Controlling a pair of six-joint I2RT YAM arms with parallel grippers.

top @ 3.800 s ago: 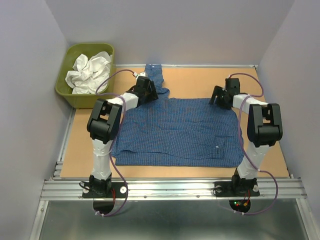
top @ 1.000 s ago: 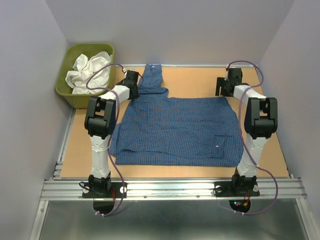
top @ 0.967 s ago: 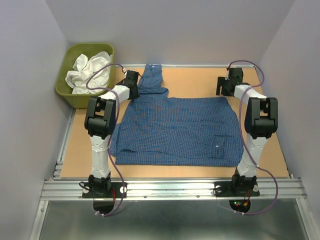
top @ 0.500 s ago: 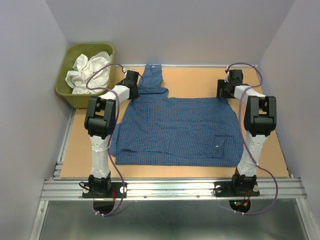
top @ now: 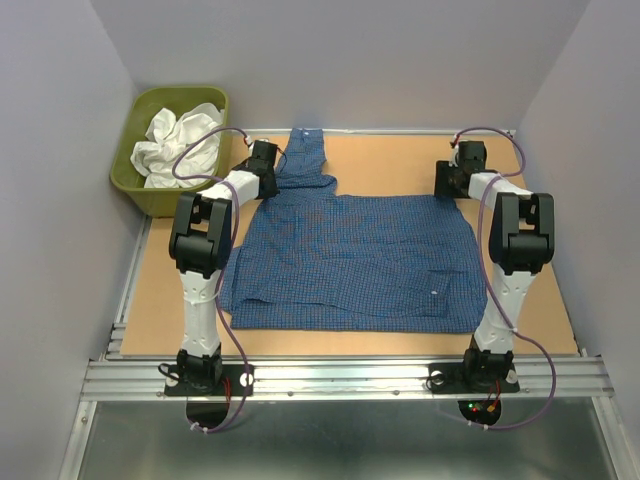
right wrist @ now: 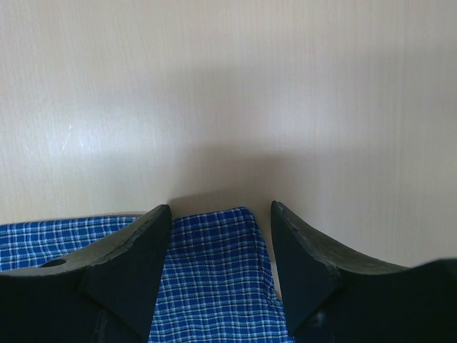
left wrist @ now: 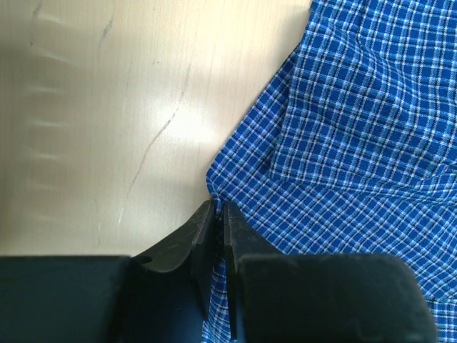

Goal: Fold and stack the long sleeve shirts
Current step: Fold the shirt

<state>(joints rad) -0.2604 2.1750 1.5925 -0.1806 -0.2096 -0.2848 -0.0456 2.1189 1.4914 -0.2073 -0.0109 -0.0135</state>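
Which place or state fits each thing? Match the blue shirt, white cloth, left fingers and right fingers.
Things:
1. blue shirt
2. white cloth
3. left fingers
4. right fingers

Places or states:
A. crumpled in the green tub
B. apart, a shirt corner between them
C. spread flat on the table
D. pinched shut on the shirt's edge

Pairs: 1-C, 2-A, 3-D, 4-B

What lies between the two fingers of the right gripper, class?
In the right wrist view, a corner of the blue checked shirt lies on the wooden table, between the right gripper's open fingers.
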